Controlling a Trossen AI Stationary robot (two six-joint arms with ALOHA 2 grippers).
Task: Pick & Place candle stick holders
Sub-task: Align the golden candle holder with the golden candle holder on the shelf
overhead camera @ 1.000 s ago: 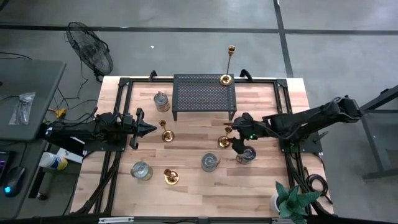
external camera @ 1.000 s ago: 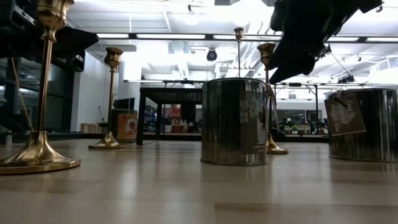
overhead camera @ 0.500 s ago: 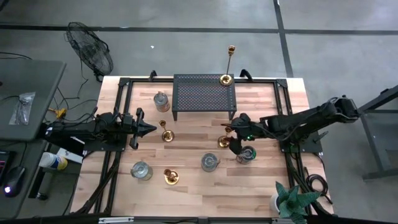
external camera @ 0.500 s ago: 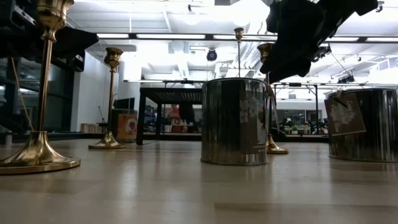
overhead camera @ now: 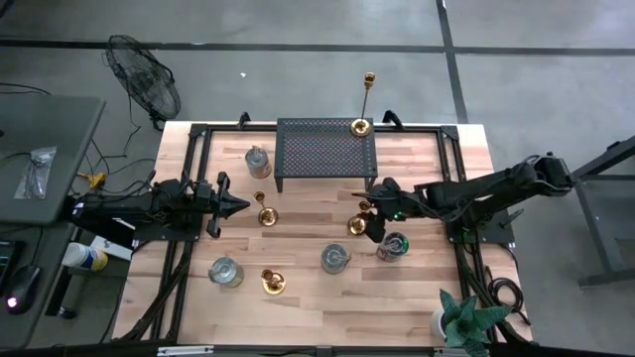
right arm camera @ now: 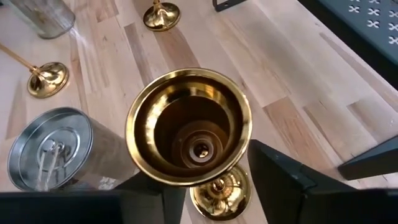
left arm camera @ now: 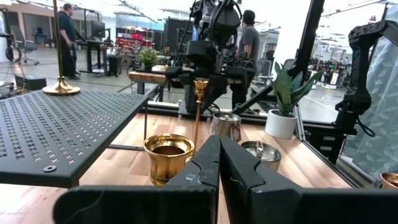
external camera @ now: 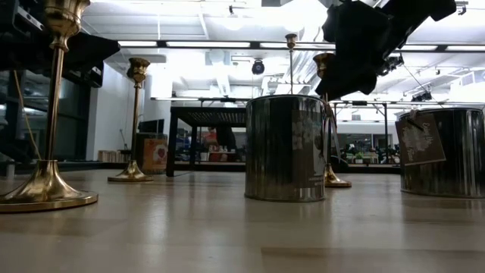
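My right gripper (overhead camera: 375, 222) is open over a brass candlestick (overhead camera: 357, 226) at the table's middle right. In the right wrist view its fingers (right arm camera: 280, 180) stand on either side of the stem, below the wide cup (right arm camera: 189, 124); I see no touch. A silvery cup (overhead camera: 392, 246) stands just near of it, another (overhead camera: 335, 258) to the left. My left gripper (overhead camera: 233, 206) is shut and empty, its tip (left arm camera: 219, 162) close to a second brass candlestick (overhead camera: 265, 213). The tall slender candlestick (overhead camera: 363, 125) stands on the black stand (overhead camera: 325, 151).
A third brass candlestick (overhead camera: 273, 282) and a silvery cup (overhead camera: 226, 271) stand near the front left; another cup (overhead camera: 258, 159) stands left of the black stand. A potted plant (overhead camera: 464, 319) is at the front right corner. People stand beyond the table (left arm camera: 249, 37).
My right gripper has gone a little toward the table's far-left, from above the silvery cup to the brass candlestick.
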